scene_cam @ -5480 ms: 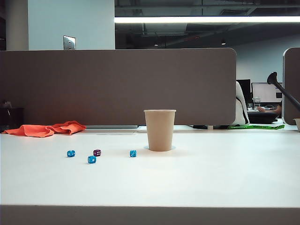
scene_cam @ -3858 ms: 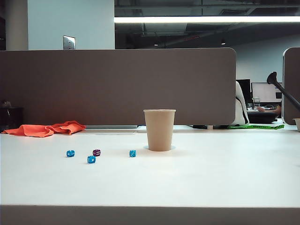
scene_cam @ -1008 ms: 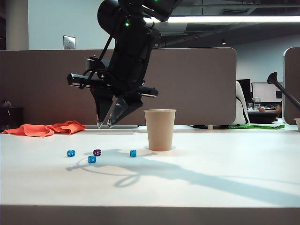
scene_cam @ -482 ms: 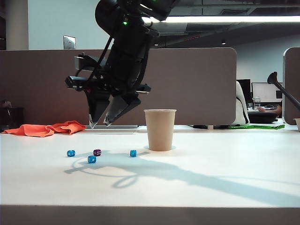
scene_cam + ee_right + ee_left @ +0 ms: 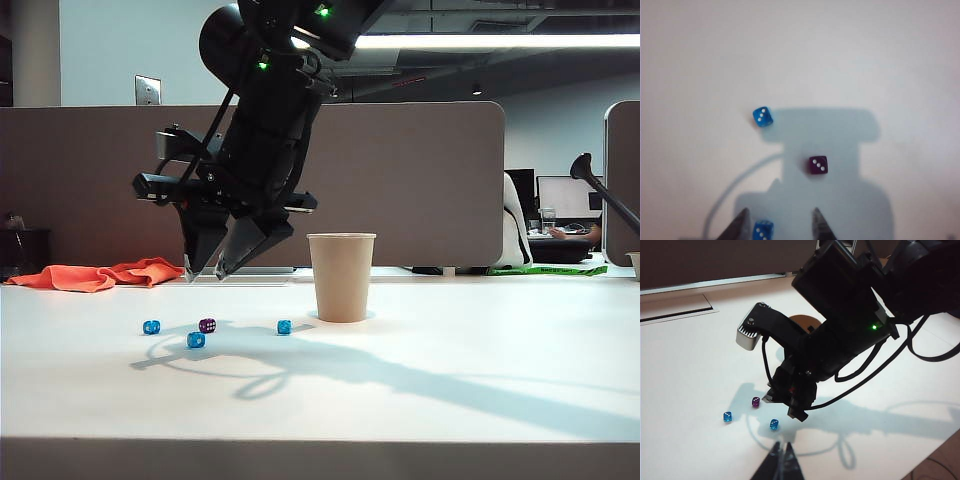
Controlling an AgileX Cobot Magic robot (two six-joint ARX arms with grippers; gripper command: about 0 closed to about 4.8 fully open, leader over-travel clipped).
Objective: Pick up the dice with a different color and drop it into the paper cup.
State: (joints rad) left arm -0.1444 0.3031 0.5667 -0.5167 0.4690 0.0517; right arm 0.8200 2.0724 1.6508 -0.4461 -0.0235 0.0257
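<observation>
The dice with a different color (image 5: 207,325) is a tiny dark purple cube lying on the white table among three blue dice (image 5: 196,340). My right gripper (image 5: 203,276) has reached across to the left and hangs open above them, a short way over the table. In the right wrist view the purple die (image 5: 818,165) lies just beyond the open right gripper (image 5: 779,215), and a blue die (image 5: 762,230) sits close to one fingertip. The paper cup (image 5: 341,277) stands upright to the right of the dice. My left gripper (image 5: 781,447) is shut and empty, held back from the dice.
An orange cloth (image 5: 100,275) lies at the back left of the table (image 5: 450,380). A grey partition (image 5: 420,180) runs along the far edge. The other two blue dice (image 5: 151,327) (image 5: 284,327) flank the purple one.
The right arm, absent in the oldest frames, has come in over the dice. Over the last second its gripper has drifted left and slightly lower. Dice and cup have not moved.
</observation>
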